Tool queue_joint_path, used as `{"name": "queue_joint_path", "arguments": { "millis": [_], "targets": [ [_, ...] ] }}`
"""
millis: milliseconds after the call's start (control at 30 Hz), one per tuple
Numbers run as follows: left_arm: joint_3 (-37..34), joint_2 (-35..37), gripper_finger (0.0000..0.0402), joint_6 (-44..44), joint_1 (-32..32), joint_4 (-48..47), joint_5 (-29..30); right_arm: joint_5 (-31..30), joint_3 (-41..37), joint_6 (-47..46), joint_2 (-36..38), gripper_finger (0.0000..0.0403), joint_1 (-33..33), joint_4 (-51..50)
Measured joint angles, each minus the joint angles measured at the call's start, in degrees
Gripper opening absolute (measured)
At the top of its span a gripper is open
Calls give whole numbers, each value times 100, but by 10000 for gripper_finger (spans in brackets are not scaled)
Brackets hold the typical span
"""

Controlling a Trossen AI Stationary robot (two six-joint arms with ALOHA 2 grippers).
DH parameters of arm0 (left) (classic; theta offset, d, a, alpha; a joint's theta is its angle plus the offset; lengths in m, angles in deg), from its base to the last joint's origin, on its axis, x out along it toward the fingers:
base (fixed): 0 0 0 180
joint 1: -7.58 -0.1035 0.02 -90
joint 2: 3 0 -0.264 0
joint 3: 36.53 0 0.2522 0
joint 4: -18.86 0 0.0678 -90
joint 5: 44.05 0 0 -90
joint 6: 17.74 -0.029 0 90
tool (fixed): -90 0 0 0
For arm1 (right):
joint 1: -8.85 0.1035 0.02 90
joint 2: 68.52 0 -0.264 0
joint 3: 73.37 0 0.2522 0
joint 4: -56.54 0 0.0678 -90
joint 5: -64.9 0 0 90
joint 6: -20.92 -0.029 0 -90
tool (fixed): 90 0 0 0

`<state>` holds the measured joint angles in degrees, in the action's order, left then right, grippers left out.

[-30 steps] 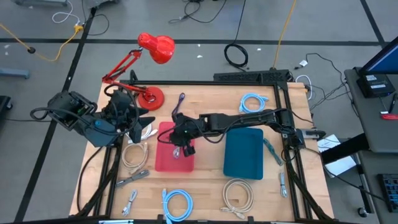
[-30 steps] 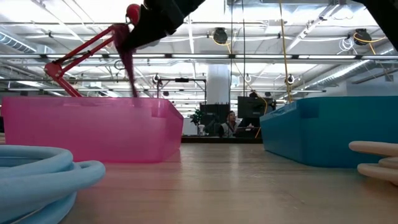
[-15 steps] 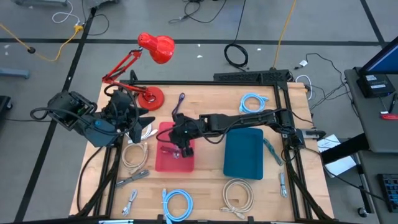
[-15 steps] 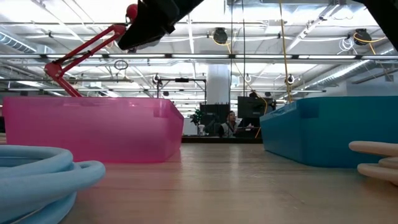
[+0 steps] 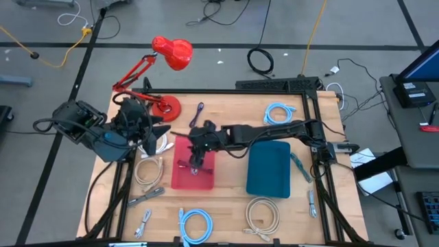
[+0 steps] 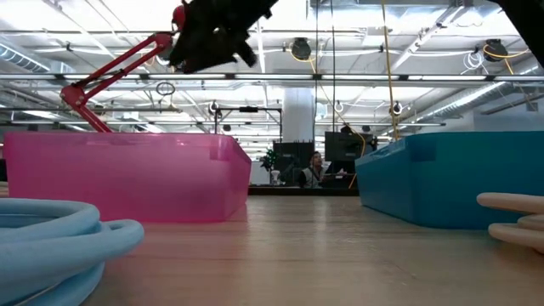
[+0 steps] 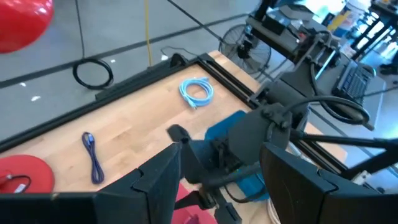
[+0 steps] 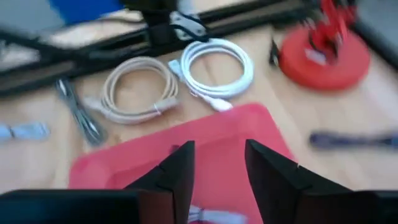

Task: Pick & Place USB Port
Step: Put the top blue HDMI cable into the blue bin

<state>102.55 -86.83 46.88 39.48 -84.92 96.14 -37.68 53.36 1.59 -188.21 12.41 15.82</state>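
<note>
Pale wood forms the surface point(image 5: 226, 120), framed by black rails, and we look down on it from above. Near its middle sits a pink bin point(image 5: 193, 163), with a teal bin point(image 5: 269, 169) just beside it on the right arm's side.

The right gripper point(image 5: 199, 140) reaches in from the right and hangs over the pink bin's far end, clear above its rim in the low view. In the right wrist view its jaws stand apart with nothing between them, and the pink bin floor shows through the gap. On that floor lies a small cable with a pale plug point(image 5: 190, 165), apart from the gripper; we take it to be the USB piece.

The left gripper point(image 5: 152, 132) waits at the left edge of the surface, jaws spread wide and holding nothing, beside a coiled white cable point(image 8: 217, 65).

A red desk lamp point(image 5: 163, 68) stands at the far left corner. A dark purple cable point(image 5: 198, 112) lies on the wood beyond the pink bin. Light blue coils point(image 5: 278, 113) rest far right and near the front edge. Beige coils point(image 5: 263, 214) lie in front of the teal bin and left of the pink bin.
</note>
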Motion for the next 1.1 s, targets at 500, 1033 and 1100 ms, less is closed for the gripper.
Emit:
{"name": "queue_joint_path", "arguments": {
  "millis": [500, 1033, 1100],
  "targets": [
    [-26, 0, 223, -190, -199, 4, -65, -107, 0, -2686, 172, 63, -735, -2404],
    [-927, 0, 223, 424, -243, 117, -86, -2620, -1075, -3314, 3278, 29, -2234, -4677],
    [-955, -4, 223, 509, -239, 200, -82, -2529, -1713, -3486, 3898, 29, -2345, -4693]
  ]
}}
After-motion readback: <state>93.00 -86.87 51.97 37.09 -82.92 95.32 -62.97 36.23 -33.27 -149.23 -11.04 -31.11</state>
